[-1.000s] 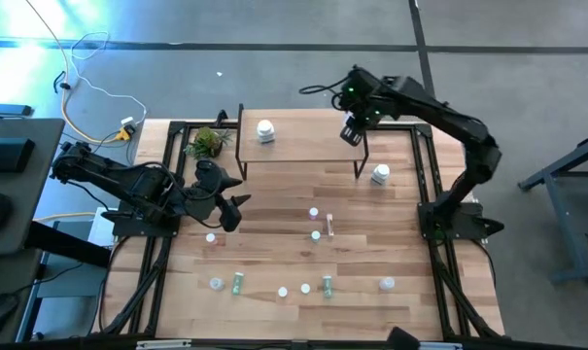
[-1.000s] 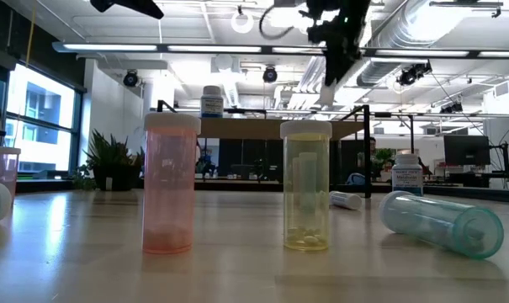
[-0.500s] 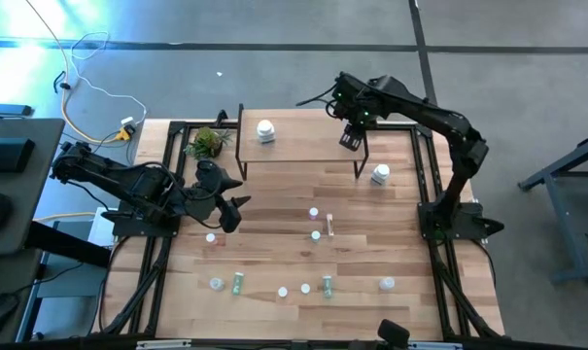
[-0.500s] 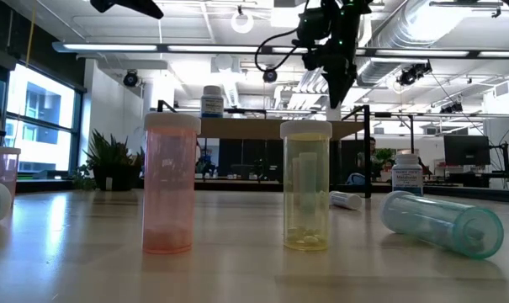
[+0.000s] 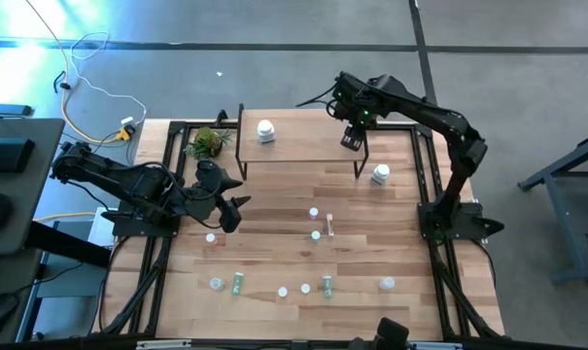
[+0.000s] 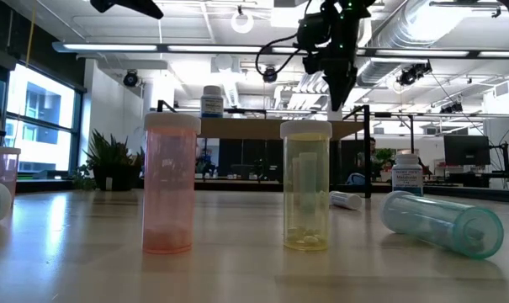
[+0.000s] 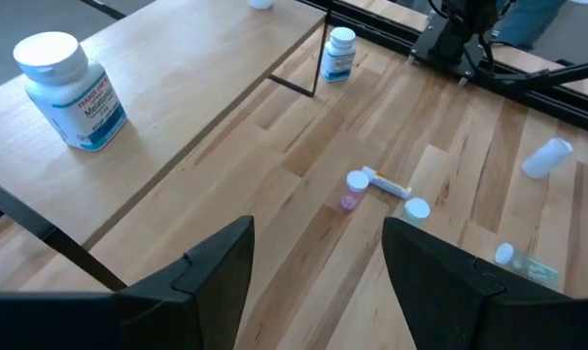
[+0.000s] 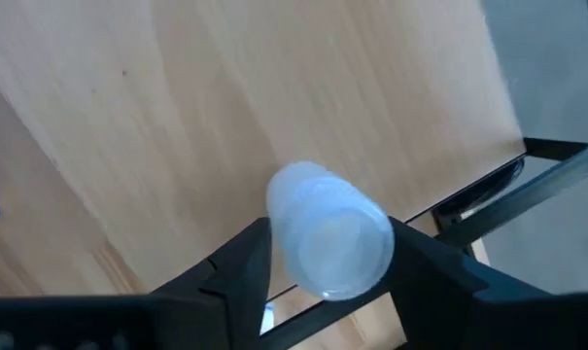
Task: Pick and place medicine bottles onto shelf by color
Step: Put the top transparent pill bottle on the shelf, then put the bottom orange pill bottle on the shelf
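High view: The right hand (image 5: 351,137) is positioned over the right end of the shelf (image 5: 303,146), near its front corner. The white jar (image 5: 265,130) stands on the left part of the shelf. A second white jar (image 5: 380,174) stands on the bench (image 5: 274,243) just beside the shelf's right front leg. Smaller bottles are scattered across the middle and near side of the bench. The left hand (image 5: 227,204) waits over the left side of the bench, close to the plant (image 5: 207,142).

Low view: A pink bottle (image 6: 168,182) and a yellow bottle (image 6: 305,186) stand upright in the foreground. A pale green bottle (image 6: 442,222) lies on its side to their right. The right hand (image 6: 337,80) hangs above the shelf (image 6: 271,121).

Left wrist view: The left hand (image 7: 318,262) has its fingers spread wide with nothing between them. The white jar (image 7: 69,89) stands on the shelf ahead.

Right wrist view: A translucent white bottle (image 8: 329,229) sits between the fingers (image 8: 237,261) of the right hand, above the shelf board. Whether the fingers are pressing on it or parted from it cannot be determined.
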Robot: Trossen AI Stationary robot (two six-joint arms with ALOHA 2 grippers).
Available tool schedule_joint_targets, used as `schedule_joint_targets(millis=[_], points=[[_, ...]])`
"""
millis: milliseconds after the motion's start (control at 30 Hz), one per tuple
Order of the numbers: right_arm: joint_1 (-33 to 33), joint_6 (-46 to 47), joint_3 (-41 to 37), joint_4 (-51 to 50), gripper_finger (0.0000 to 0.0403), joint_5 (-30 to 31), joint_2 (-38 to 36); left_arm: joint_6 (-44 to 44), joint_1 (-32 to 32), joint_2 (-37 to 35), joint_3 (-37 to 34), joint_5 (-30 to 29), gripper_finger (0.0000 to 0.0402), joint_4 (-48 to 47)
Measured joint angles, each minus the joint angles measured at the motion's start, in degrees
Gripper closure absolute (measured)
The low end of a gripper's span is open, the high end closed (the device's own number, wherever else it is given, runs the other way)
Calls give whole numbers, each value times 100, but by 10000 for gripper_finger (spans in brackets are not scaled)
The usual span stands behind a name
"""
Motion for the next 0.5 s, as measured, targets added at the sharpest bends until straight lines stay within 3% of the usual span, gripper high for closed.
schedule_joint_targets(millis=[500], points=[[-149, 0, 4, 298, 199, 5, -175, -47, 0, 0, 0, 282, 186, -1]])
